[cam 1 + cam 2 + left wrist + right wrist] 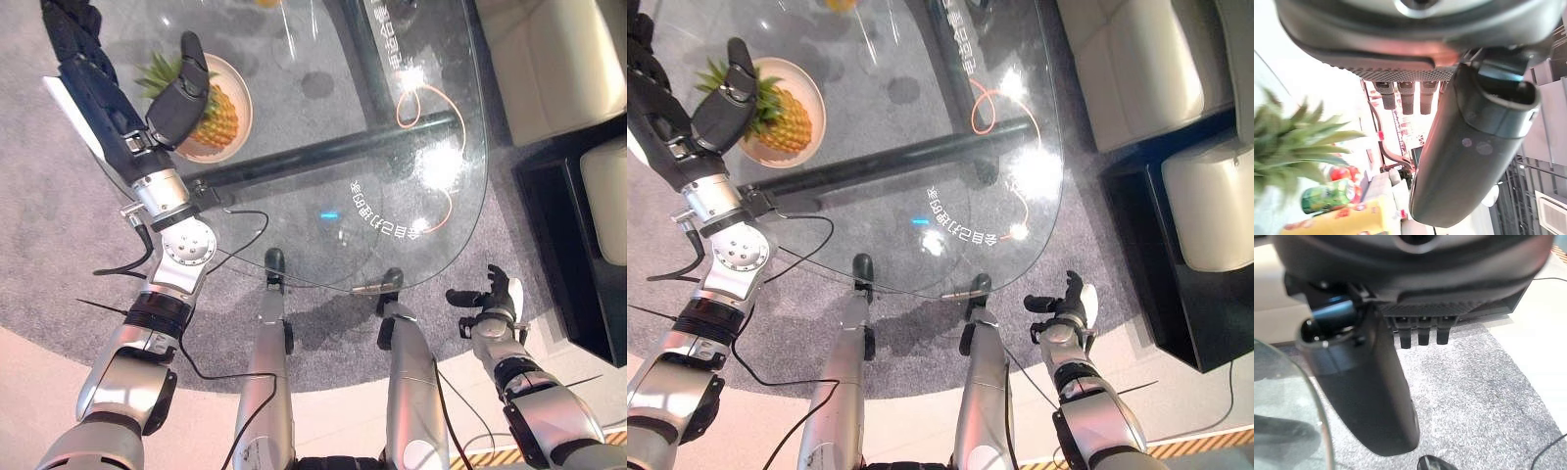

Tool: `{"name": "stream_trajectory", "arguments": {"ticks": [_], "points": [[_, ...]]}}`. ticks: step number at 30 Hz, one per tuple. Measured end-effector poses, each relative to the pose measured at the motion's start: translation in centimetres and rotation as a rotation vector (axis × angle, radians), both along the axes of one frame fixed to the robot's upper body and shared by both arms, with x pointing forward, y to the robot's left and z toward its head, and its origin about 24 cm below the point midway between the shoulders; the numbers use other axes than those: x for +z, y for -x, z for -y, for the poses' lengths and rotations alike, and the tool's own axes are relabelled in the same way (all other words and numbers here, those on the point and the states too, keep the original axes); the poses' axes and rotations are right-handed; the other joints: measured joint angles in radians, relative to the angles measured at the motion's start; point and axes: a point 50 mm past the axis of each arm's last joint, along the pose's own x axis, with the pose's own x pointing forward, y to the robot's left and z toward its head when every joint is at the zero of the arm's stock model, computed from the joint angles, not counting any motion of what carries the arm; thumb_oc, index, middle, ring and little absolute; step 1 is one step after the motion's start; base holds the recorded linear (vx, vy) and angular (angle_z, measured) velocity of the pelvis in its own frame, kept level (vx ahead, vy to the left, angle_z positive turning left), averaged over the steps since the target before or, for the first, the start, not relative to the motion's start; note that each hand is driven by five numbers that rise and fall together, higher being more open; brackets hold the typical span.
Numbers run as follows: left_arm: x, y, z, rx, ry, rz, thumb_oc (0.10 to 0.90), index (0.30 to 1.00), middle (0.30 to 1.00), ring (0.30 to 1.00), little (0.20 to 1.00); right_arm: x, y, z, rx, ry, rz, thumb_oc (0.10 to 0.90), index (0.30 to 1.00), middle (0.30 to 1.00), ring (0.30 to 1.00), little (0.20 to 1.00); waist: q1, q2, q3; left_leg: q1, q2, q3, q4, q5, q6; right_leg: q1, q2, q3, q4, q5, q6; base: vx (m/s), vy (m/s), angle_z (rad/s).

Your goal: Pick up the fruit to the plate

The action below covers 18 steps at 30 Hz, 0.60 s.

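The pineapple (pixel 784 119) lies on its side in the plate (pixel 813 103), at the far left of the glass tabletop (pixel 392 176). Its body is golden yellow with a diamond-patterned skin, and its spiky green crown (pixel 1298 147) points left, reaching past the plate's rim. The plate is round, shallow and pale beige, and the fruit covers most of it.

The left hand (pixel 181 98) hangs well above the pineapple, over the join of crown and body. Its fingers (pixel 1405 95) are straight and relaxed, open and holding nothing, with the thumb standing out beside them; the hand does not touch the fruit.

The tabletop is clear glass with a rounded near edge, carried on a dark tubular frame (pixel 323 152), and it bears white lettering and an orange curved line. Grey carpet (pixel 1484 387) shows beneath it.

The right hand (pixel 490 294) is near and to the right, off the tabletop above the carpet, fingers loosely spread and holding nothing.
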Motion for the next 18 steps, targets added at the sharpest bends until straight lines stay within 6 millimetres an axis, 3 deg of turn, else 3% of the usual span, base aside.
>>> {"name": "stream_trajectory", "arguments": {"ticks": [6,7,9,13,14,16,18], "points": [[-3.9,0.3,-3.9,0.020,0.080,-0.227,0.800,0.900,0.900,0.900,0.900,-2.7,3.7,1.2,-0.052,-0.022,-0.050,0.800,0.900,0.900,0.900,0.900,-0.004,0.025,-0.002,0.238,0.005,0.001,-0.094,-0.001,0.001,0.261,0.005,-0.027,-0.124,0.008,0.015,0.08,-0.026,0.04],[-6.1,0.8,-5.2,0.043,0.091,-0.320,0.800,0.900,0.900,0.900,0.900,-3.7,5.5,1.7,-0.076,-0.026,-0.078,0.800,0.900,0.900,0.900,0.900,-0.007,0.032,-0.004,0.317,0.003,0.002,-0.119,0.000,0.001,0.362,0.004,-0.040,-0.185,0.018,0.023,0.10,-0.010,0.11],[-8.1,1.4,-6.2,0.064,0.106,-0.404,0.800,0.900,0.900,0.900,0.900,-5.1,8.1,2.6,-0.105,-0.016,-0.137,0.800,0.900,0.900,0.900,0.900,-0.004,0.041,-0.024,0.371,0.003,-0.001,-0.134,-0.019,0.011,0.444,0.001,-0.051,-0.249,0.023,0.031,0.19,-0.011,0.16],[-11.9,2.8,-8.7,0.121,0.130,-0.580,0.800,0.900,0.900,0.900,0.900,-6.7,10.8,2.9,-0.131,-0.035,-0.203,0.800,0.900,0.900,0.900,0.900,-0.004,0.052,-0.042,0.464,-0.005,-0.001,-0.174,-0.020,0.010,0.587,0.000,-0.076,-0.374,0.072,0.040,0.19,0.015,0.08],[-14.3,3.8,-9.5,0.133,0.140,-0.686,0.800,0.900,0.900,0.900,0.900,-7.4,12.0,2.7,-0.132,-0.057,-0.236,0.800,0.900,0.900,0.900,0.900,-0.004,0.051,-0.086,0.482,-0.009,-0.001,-0.197,-0.023,0.015,0.616,-0.001,-0.081,-0.419,0.084,0.042,0.17,0.008,0.02],[-16.4,4.7,-9.9,0.145,0.150,-0.776,0.800,0.900,0.900,0.900,0.900,-8.0,12.8,2.4,-0.130,-0.069,-0.262,0.800,0.900,0.900,0.900,0.900,-0.006,0.051,-0.120,0.496,-0.014,0.000,-0.199,-0.025,0.016,0.645,-0.004,-0.088,-0.451,0.093,0.045,0.20,0.012,0.07],[-20.4,7.0,-10.4,0.155,0.166,-0.945,0.800,0.900,0.900,0.900,0.900,-9.1,14.2,1.5,-0.103,-0.094,-0.315,0.800,0.900,0.900,0.900,0.900,-0.020,0.041,-0.179,0.546,-0.018,0.002,-0.199,-0.047,0.010,0.726,-0.005,-0.107,-0.503,0.099,0.047,0.21,0.021,0.07]]}}
